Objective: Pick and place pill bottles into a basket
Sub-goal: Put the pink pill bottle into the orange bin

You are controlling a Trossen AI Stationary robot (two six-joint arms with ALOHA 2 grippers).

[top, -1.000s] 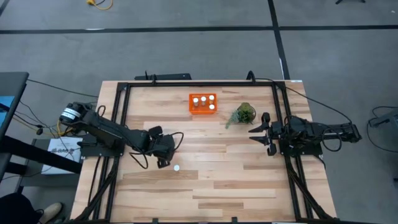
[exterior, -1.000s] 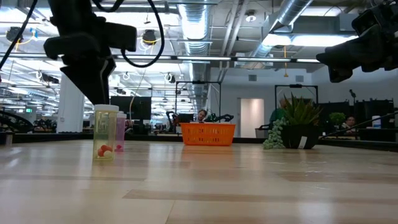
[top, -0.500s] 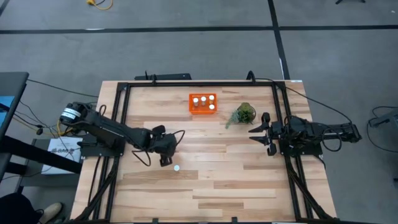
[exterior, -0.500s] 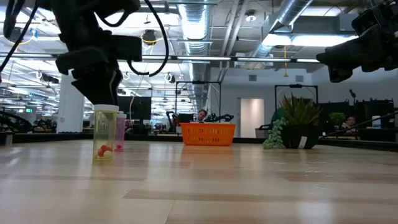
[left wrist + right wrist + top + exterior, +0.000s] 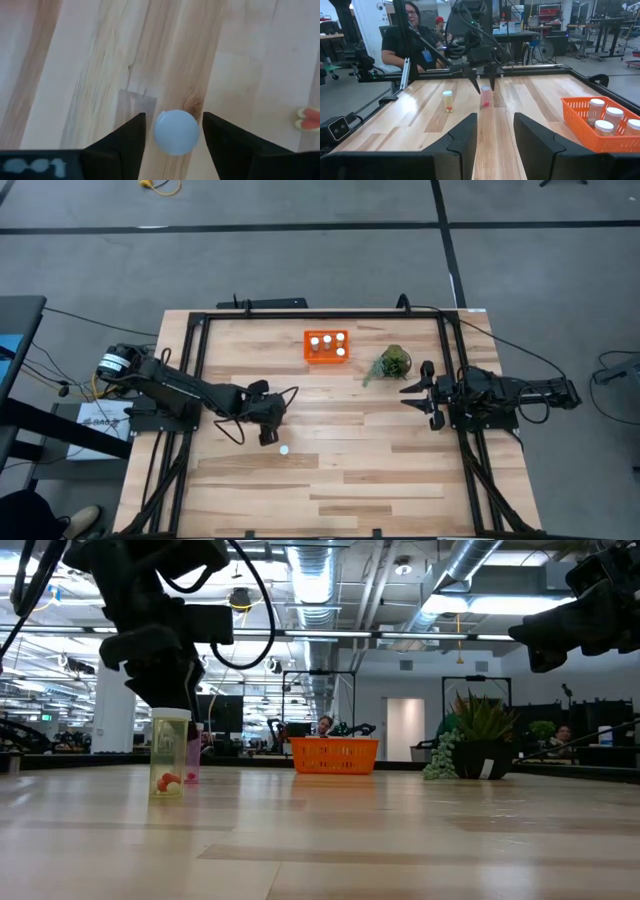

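Note:
A pink-tinted pill bottle (image 5: 485,96) with a white cap (image 5: 176,132) stands upright on the table's left half. My left gripper (image 5: 174,117) is open above it, pointing down, with one finger on each side of the cap and a gap at both; it also shows in the high view (image 5: 267,432). A second, yellowish bottle (image 5: 284,449) stands just nearer. The orange basket (image 5: 309,357) sits at the far middle and holds several bottles. My right gripper (image 5: 420,392) waits open at the table's right side.
A small green potted plant (image 5: 392,364) stands right of the basket, close to my right gripper. A black frame (image 5: 320,313) runs round the table. A person (image 5: 415,40) sits beyond the table's left edge. Bare wood (image 5: 380,470) lies across the near half.
My left gripper has come down and a little toward the table's right, over the pink-tinted bottle, still open. Both bottles have stayed where they were.

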